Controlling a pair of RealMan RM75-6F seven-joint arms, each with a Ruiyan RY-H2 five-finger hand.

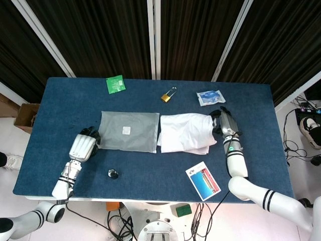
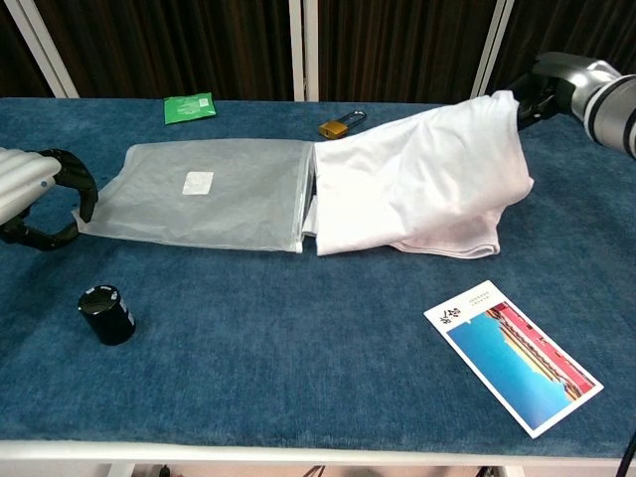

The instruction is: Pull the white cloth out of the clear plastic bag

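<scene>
The clear plastic bag (image 1: 127,131) (image 2: 204,192) lies flat on the blue table with a small white label on it. My left hand (image 1: 84,144) (image 2: 35,194) pinches the bag's left edge. The white cloth (image 1: 184,133) (image 2: 422,182) lies crumpled to the right of the bag's mouth, its left end just at or barely inside the opening. My right hand (image 1: 223,125) (image 2: 561,84) grips the cloth's right end and holds that end slightly lifted.
A black round cap (image 1: 114,173) (image 2: 106,314) sits near the front left. A picture card (image 1: 202,181) (image 2: 512,354) lies at the front right. At the back are a green packet (image 1: 116,84) (image 2: 190,106), a brass padlock (image 1: 168,95) (image 2: 341,124) and a blue-white packet (image 1: 210,97).
</scene>
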